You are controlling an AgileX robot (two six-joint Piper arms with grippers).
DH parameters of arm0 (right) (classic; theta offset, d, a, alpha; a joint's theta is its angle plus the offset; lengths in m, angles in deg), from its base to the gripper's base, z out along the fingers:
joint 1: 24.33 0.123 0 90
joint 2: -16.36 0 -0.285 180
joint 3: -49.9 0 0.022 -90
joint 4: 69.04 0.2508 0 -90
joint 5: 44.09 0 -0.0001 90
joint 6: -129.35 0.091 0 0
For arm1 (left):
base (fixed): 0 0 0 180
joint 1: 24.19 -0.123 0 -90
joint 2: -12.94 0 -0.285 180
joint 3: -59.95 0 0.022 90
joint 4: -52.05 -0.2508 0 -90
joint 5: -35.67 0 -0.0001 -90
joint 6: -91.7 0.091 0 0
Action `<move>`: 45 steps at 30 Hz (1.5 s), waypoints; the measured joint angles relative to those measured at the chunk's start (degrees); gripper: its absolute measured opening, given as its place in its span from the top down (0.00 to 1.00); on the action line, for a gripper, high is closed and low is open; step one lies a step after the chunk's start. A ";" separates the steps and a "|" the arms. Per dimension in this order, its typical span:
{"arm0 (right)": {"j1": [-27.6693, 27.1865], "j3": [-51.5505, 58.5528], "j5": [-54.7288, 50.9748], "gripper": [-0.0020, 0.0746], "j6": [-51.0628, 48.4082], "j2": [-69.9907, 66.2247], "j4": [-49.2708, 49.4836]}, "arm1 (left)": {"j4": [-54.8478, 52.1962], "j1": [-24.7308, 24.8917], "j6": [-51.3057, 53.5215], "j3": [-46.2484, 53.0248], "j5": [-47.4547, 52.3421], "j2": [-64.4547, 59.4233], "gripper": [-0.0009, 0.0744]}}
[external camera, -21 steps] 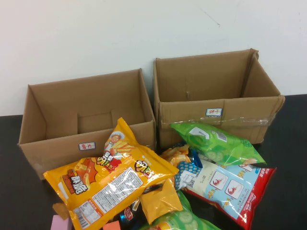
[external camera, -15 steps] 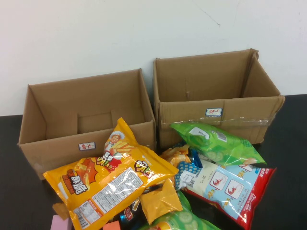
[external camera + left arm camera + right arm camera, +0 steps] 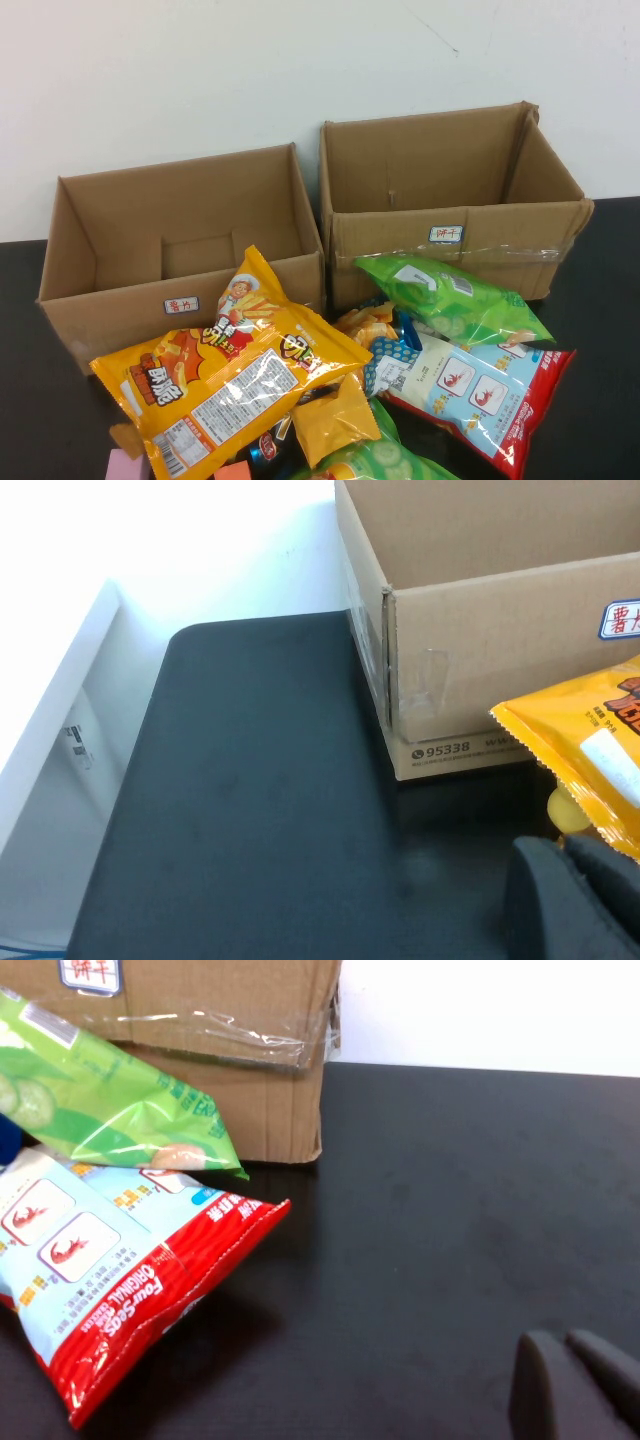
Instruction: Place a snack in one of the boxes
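Black tabletop [image 3: 600, 400] carries everything. Nearest, my left gripper [image 3: 575, 905] and right gripper [image 3: 575, 1385] hang low, both pinched closed on nothing. Farther, the green snack [image 3: 450, 297] lies on the shrimp bag [image 3: 480, 385], against the taped box [image 3: 455, 245]; the plain box [image 3: 185, 300] stands leftward.

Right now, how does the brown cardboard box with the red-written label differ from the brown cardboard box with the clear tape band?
The brown cardboard box with the red-written label stands on the left and looks lower; the brown cardboard box with the clear tape band stands on the right and looks taller. The left one shows no tape on its front; the right one has a blue-edged label. Both are open and empty. The left gripper and the right gripper both hang low over the table, touching nothing.
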State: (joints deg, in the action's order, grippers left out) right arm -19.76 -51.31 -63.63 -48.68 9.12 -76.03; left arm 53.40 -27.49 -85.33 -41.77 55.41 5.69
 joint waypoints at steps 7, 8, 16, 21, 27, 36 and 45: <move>0.00 0.00 -0.08 0.98 0.00 0.00 -1.76 | 0.00 -0.09 0.00 0.00 0.00 0.00 0.99; 0.00 0.00 -0.08 0.98 0.00 0.00 -2.14 | 0.00 -0.09 0.00 0.00 0.00 0.00 0.99; 0.00 0.00 -0.08 0.98 0.00 0.00 -2.73 | 0.00 -0.09 0.00 0.00 0.00 0.00 0.99; 0.00 0.00 -0.08 0.98 0.00 0.00 -2.82 | 0.00 -0.09 0.00 0.00 0.00 0.00 0.99; 0.00 0.00 -0.08 0.98 0.00 0.00 -2.82 | 0.00 -0.09 0.00 0.00 0.00 0.00 0.99; 0.00 -5.81 -0.07 0.98 5.83 0.00 -0.08 | 0.00 -0.09 0.00 0.00 0.00 0.00 0.99; 0.00 -30.58 -2.93 0.98 5.08 -8.58 -2.39 | 0.00 -0.09 0.00 0.00 0.00 0.00 0.99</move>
State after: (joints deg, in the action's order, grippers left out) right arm -19.76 -81.89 -66.57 -43.60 0.54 -78.42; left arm 53.40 -27.58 -85.33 -41.77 55.41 5.69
